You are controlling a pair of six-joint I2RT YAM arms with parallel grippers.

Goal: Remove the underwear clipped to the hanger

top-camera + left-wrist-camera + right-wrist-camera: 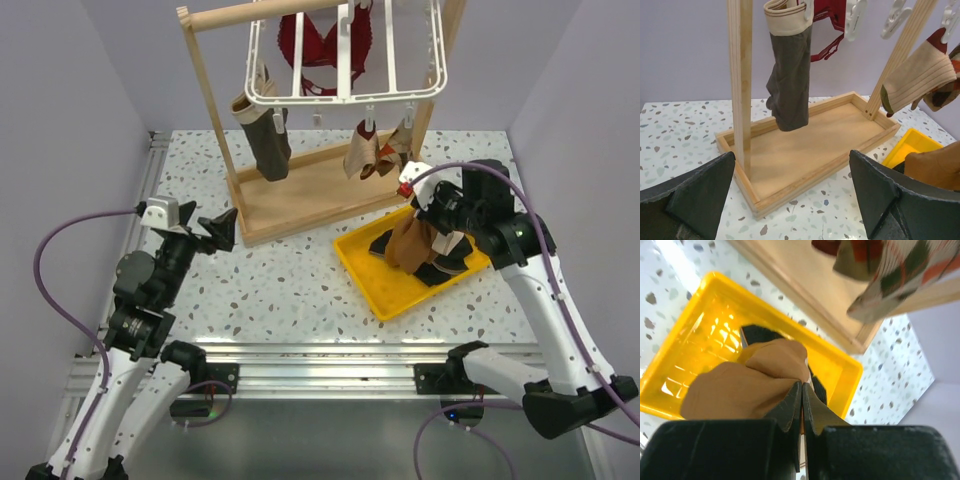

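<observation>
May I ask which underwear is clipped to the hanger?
The dark grey pair, hanging at the hanger's left; the brown pair is in the right gripper, the black pair in the yellow tray.

Brown underwear (408, 243), yellow tray (368, 272); dark grey underwear (271, 148), beige waistband (788, 20); white hanger (345, 97); red bra (318, 45); speckled table (290, 290).

— What runs out of frame?
— In the top view, the hanger (345, 97) and red bra (320, 45) are cut by the upper edge.
— And inside the yellow tray (370, 277)?
— The black underwear (757, 334) lies mostly hidden beneath the brown underwear (750, 385).
</observation>
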